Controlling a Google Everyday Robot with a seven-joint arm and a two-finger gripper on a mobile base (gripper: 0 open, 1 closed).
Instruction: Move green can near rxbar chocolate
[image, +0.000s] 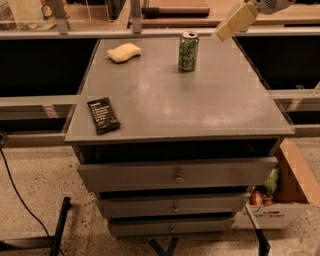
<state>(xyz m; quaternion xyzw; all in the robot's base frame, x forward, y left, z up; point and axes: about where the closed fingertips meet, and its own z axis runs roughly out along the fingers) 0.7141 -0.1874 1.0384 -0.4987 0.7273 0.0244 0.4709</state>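
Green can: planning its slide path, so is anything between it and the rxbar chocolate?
Nothing visible: bare table lies between green can and rxbar chocolate. The sponge sits left of the can, off that line. The gripper hovers right of the can.

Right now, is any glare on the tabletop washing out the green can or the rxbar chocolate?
Camera view: no; a soft sheen lies mid tabletop, between the green can at the back and the rxbar chocolate at the front left, both evenly lit; the gripper, top right and apart from the can, is brightly lit.
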